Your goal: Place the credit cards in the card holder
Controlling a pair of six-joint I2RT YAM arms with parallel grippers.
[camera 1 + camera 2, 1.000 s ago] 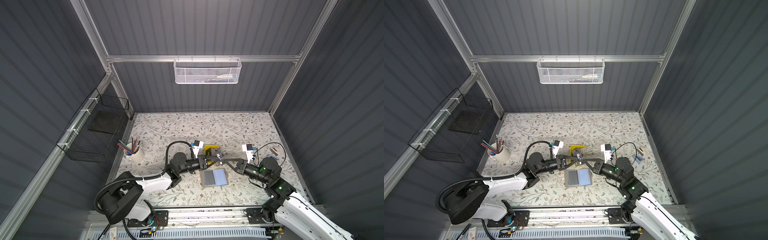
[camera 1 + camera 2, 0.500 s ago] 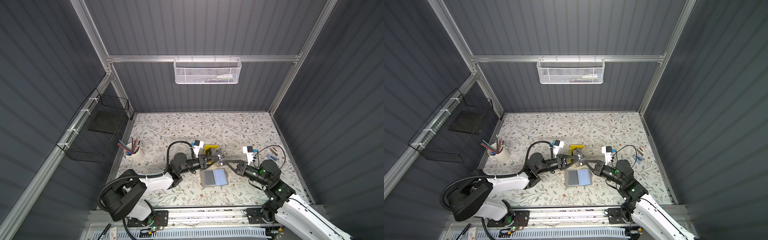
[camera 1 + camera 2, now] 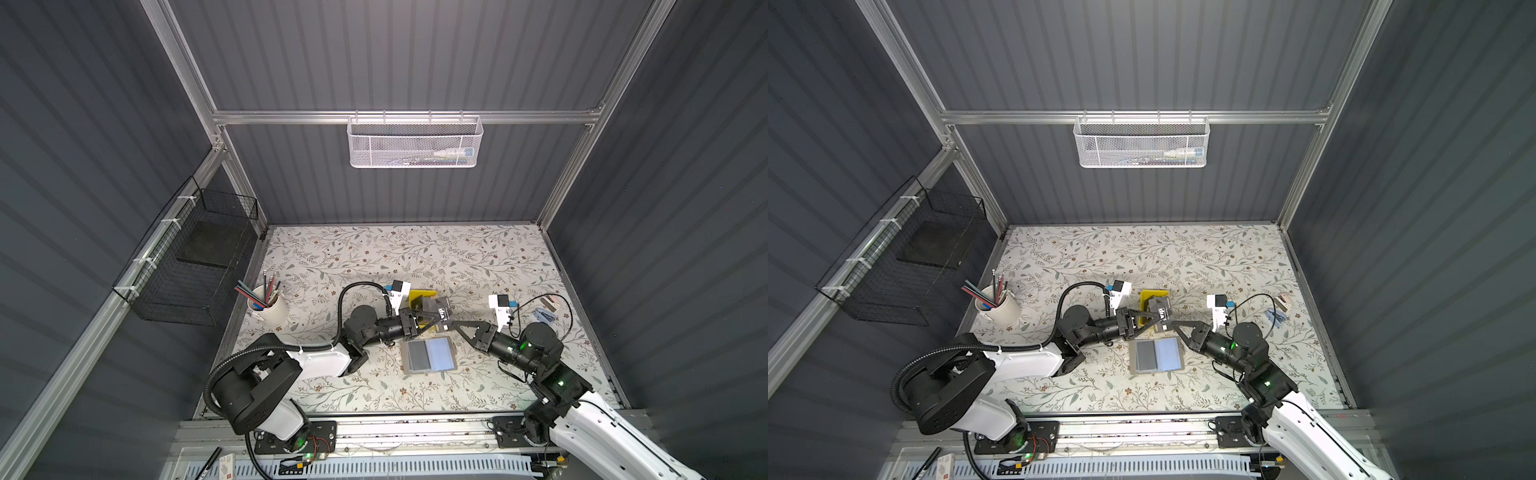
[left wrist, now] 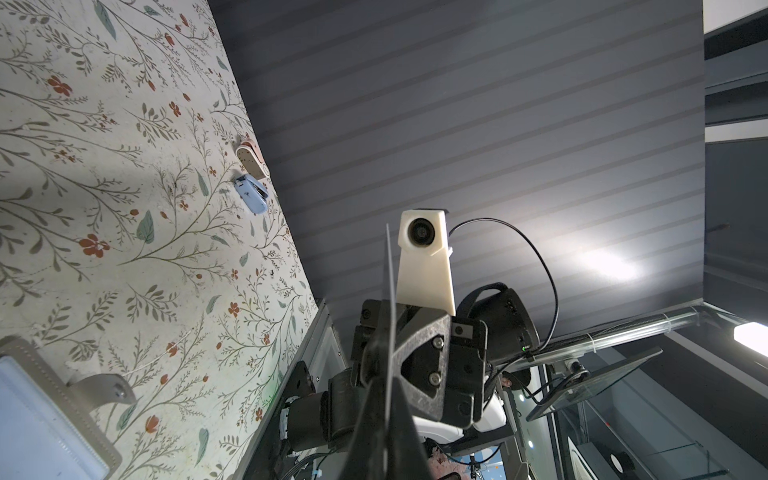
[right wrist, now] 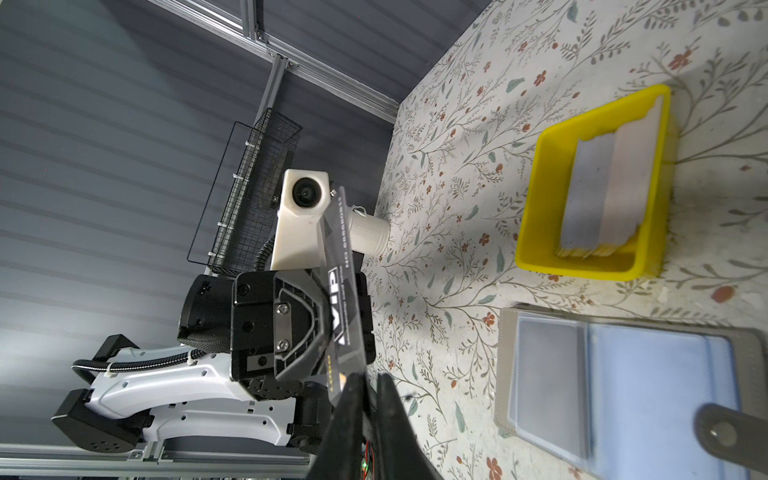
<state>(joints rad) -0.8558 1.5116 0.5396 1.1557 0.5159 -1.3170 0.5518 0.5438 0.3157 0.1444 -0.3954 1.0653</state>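
Observation:
A black "VIP" credit card (image 3: 444,312) (image 3: 1162,312) hangs above the table between both arms. My left gripper (image 3: 434,318) (image 4: 387,382) is shut on it; the card shows edge-on (image 4: 389,270) between its jaws. My right gripper (image 3: 451,323) (image 5: 371,380) sits at the card's lower corner (image 5: 345,291), its fingers parted by a narrow gap. More credit cards (image 5: 602,187), grey and beige, lie stacked in a yellow tray (image 5: 536,199) (image 3: 417,299). The grey card holder (image 3: 428,352) (image 3: 1155,354) (image 5: 623,386) lies open and flat just in front of both grippers, bluish sleeves up.
A white cup of pencils (image 3: 268,309) stands at the left. A black wire basket (image 3: 195,266) hangs on the left wall, a white mesh basket (image 3: 413,143) on the back rail. Two small items, blue (image 3: 544,316) and pink (image 3: 550,302), lie at the right.
My left gripper has closed onto the black card. The right gripper's fingers have parted slightly at the card's corner. Both arms have hardly shifted.

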